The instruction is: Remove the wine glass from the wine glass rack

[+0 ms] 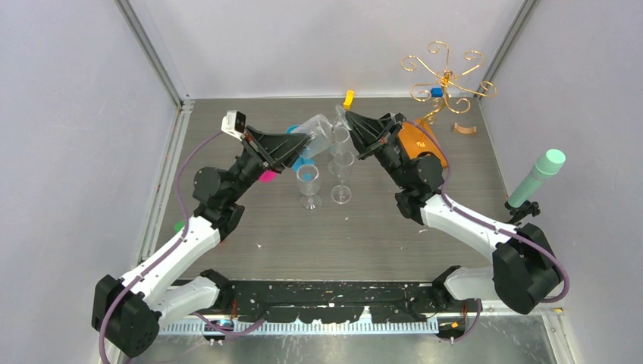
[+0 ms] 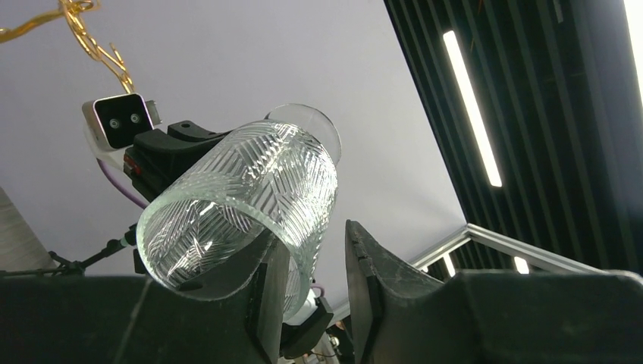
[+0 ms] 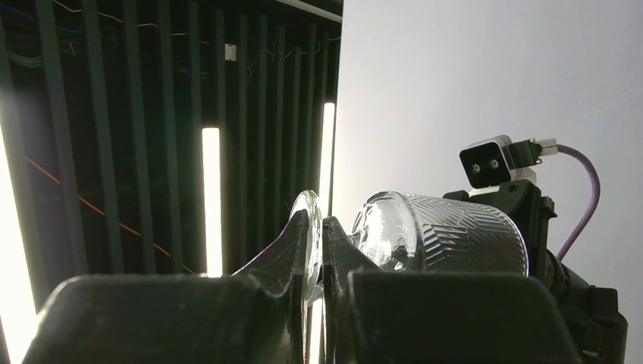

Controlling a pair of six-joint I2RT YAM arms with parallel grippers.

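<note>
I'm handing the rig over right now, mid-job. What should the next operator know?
Left gripper: jaws astride the rim of the wine glass, slim gap on one side, grip unconfirmed.
Right gripper: shut on its stem near the foot.
Glass: tilted in mid-air between the arms, off the wine glass rack at far right.
Done: removal.
Left: probably set it down, maybe by the two standing glasses.

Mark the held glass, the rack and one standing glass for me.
Held glass (image 2: 243, 201): left wrist view, patterned bowl.
Rack (image 1: 418, 140): top view, orange wooden base.
Standing glass (image 1: 308, 177): top view, its bowl.
</note>
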